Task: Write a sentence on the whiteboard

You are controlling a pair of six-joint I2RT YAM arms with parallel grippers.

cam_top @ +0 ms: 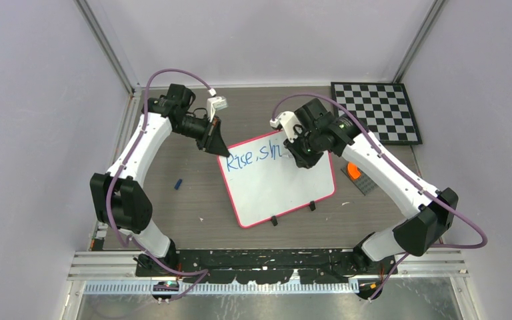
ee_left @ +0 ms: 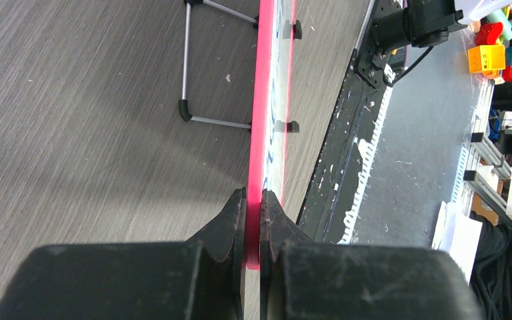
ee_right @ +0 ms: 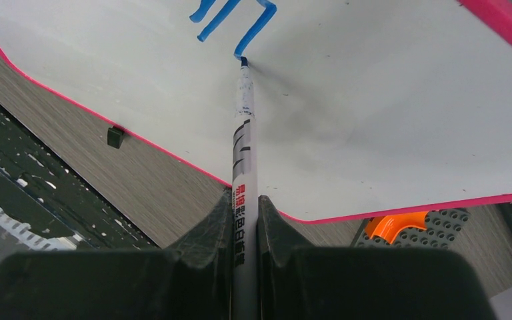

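The whiteboard [cam_top: 277, 187] with a red-pink rim lies tilted in the table's middle, two black clips on its near edge. Blue writing [cam_top: 257, 157] reads "Rise, sh" and runs under the right arm. My left gripper [cam_top: 221, 151] is shut on the board's far-left corner; the left wrist view shows the pink rim [ee_left: 260, 127] clamped between the jaws [ee_left: 253, 200]. My right gripper [cam_top: 298, 155] is shut on a white marker [ee_right: 245, 167]. Its blue tip touches the board [ee_right: 373, 120] at the end of a fresh stroke [ee_right: 253, 27].
A black-and-white checkerboard [cam_top: 377, 112] lies at the far right. An orange piece on a grey studded plate [cam_top: 357, 175] sits by the board's right edge. A small blue cap [cam_top: 179, 184] lies left of the board. A metal stand [ee_left: 193, 67] shows beneath the board.
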